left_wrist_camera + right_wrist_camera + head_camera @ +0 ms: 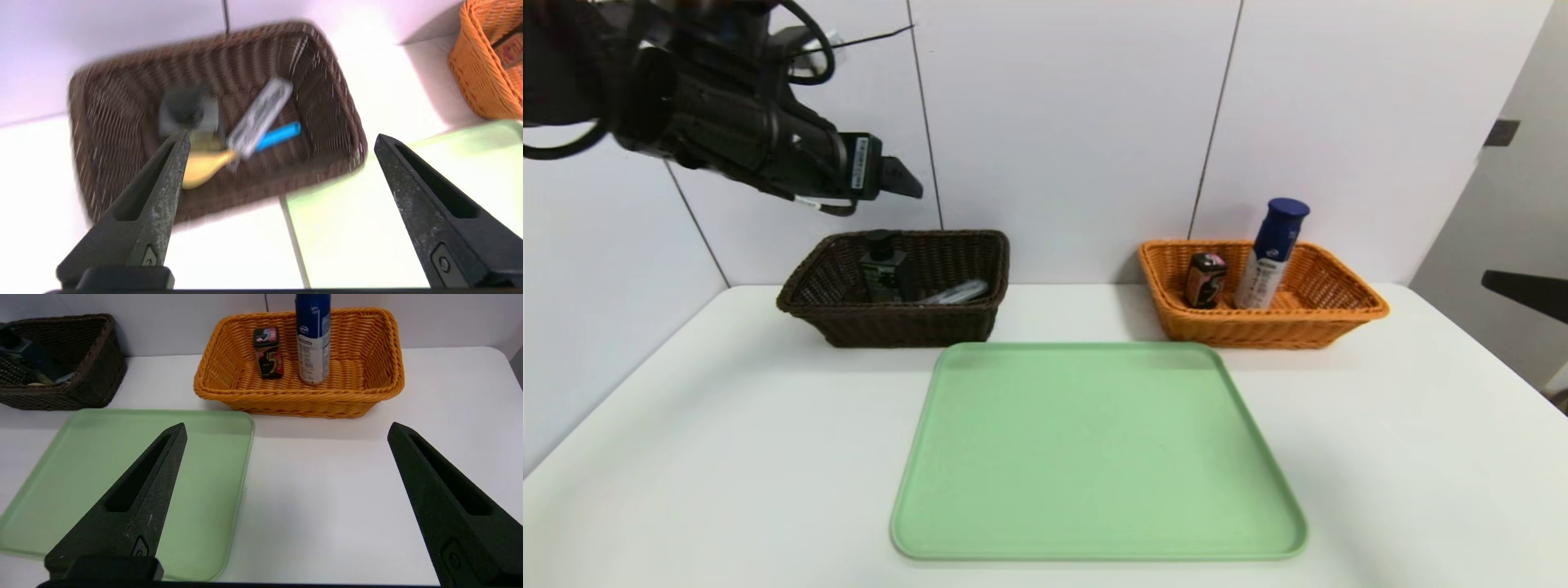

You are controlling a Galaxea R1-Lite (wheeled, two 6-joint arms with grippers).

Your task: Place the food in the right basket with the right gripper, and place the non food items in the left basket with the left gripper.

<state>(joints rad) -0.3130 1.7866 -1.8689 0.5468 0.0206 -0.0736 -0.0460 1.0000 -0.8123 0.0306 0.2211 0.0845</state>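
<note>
Your right gripper: moving slowly, right edge of head frame, jaws wide, nothing held. Green tray, lower center: bare. Dark brown basket, left of center: black square bottle, clear-grey case, blue-handled utensil. Orange basket, right: dark box, blue-capped bottle leaning; bumped rim could topple it. Your left gripper, upper left above brown basket: spread wide, empty; lowering it might snag black bottle's cap.
</note>
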